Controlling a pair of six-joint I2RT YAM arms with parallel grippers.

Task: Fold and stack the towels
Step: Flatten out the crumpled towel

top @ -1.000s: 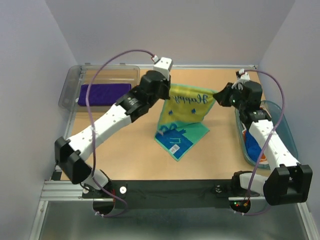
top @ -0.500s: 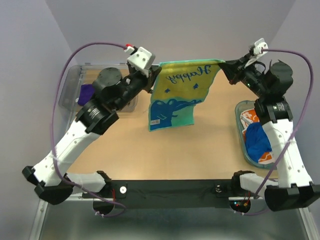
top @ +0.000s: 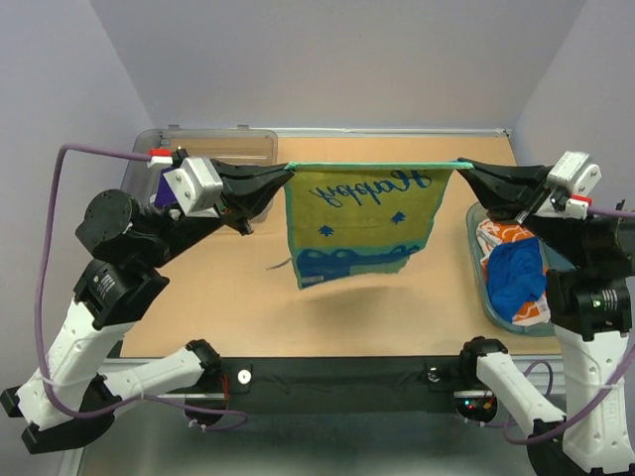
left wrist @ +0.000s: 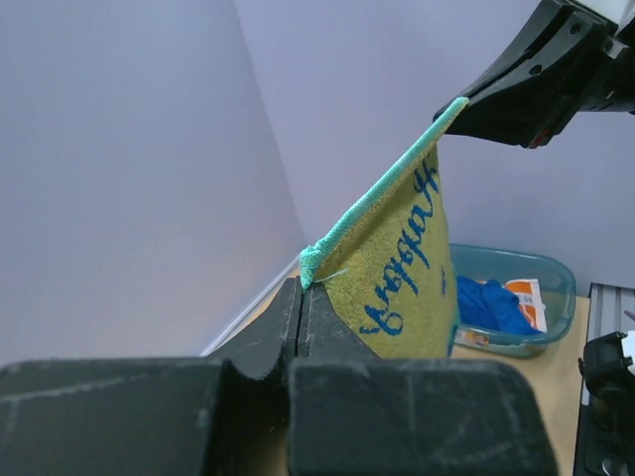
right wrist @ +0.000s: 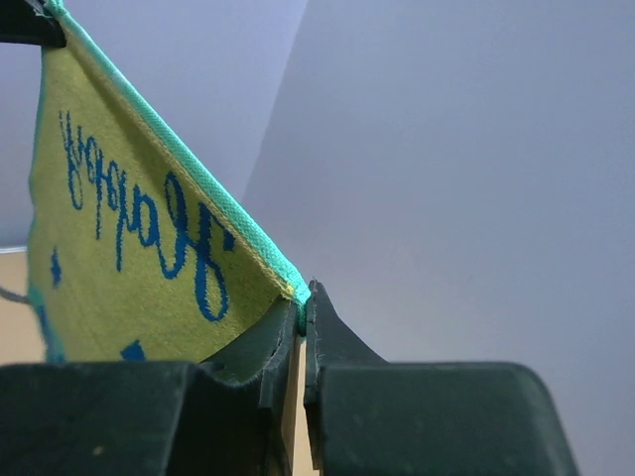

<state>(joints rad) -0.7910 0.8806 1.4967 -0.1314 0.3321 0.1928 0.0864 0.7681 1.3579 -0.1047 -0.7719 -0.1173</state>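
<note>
The table (top: pixel 228 297) lies mostly bare under a green towel (top: pixel 362 223) hung up over its middle like washing on a line. The towel's top hem runs taut, left to right, and the rest hangs straight down. The lower hem seems clear of the wood, though from above I can't be sure. To the right a teal basket (top: pixel 472 268) holds a blue towel (top: pixel 516 278). The left end effector (top: pixel 286 171) is pinched tight on one top corner and the right end effector (top: pixel 462 167) on the other, so neither arm is nearer.
</note>
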